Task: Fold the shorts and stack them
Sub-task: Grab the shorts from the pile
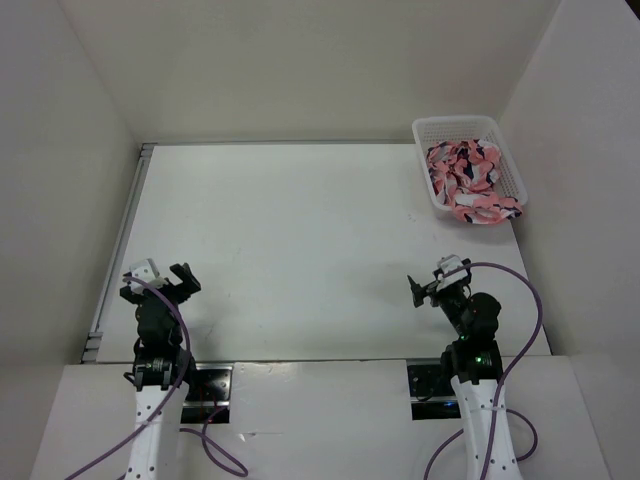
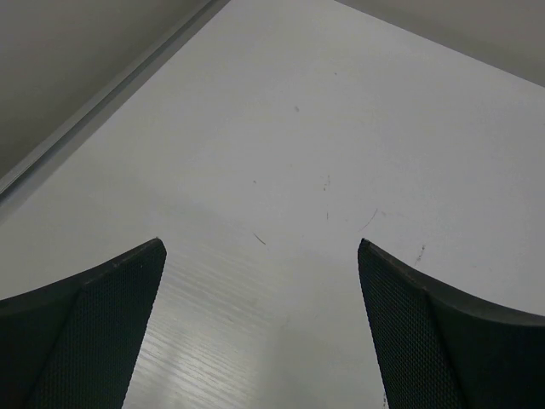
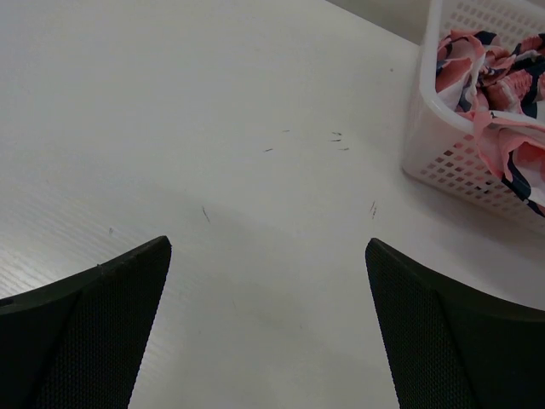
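At the far right the shorts (image 1: 465, 178) sit bunched in my basket (image 1: 436, 196); nothing folded; left gripper (image 1: 166, 279) and right gripper (image 1: 432, 286) gape, holding nothing.

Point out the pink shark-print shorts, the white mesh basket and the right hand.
Salmon-pink shark-print cloth shorts (image 1: 465, 170): top external view, middle of the pile.
White plastic mesh basket (image 3: 460, 164): right wrist view, its side wall.
Right hand (image 3: 268, 249): right wrist view, midway between fingertips.
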Action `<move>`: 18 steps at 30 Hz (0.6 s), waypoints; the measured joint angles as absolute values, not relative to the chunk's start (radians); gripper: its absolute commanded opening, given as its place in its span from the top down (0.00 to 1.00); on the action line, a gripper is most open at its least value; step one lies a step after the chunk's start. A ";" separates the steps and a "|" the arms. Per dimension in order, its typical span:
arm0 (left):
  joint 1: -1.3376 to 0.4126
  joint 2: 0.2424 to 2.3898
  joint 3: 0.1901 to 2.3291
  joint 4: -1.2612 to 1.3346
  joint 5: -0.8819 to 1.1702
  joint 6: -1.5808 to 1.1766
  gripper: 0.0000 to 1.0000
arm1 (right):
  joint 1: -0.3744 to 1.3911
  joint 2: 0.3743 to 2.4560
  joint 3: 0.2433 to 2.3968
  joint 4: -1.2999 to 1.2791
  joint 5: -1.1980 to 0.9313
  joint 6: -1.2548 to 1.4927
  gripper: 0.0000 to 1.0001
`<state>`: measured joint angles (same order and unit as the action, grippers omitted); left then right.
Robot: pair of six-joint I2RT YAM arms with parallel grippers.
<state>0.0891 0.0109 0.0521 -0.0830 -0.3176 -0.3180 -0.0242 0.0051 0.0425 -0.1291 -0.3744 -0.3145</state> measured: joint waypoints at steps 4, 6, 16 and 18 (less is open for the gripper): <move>0.089 0.011 0.052 -0.083 -0.318 -0.315 0.00 | -0.024 0.005 0.043 -0.129 -0.375 -0.315 0.00; 0.089 0.011 0.052 -0.083 -0.318 -0.312 0.00 | -0.024 0.005 0.043 -0.128 -0.368 -0.306 0.00; 0.089 0.011 0.052 -0.082 -0.324 -0.283 0.00 | -0.024 0.005 0.043 -0.128 -0.434 -0.375 0.00; 0.089 0.011 0.052 -0.082 -0.324 -0.282 0.00 | -0.024 0.005 0.043 -0.133 -0.461 -0.404 0.00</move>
<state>0.0891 0.0109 0.0521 -0.0818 -0.3237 -0.2825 -0.0242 0.0051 0.0425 -0.1333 -0.4606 -0.4038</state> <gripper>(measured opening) 1.001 0.998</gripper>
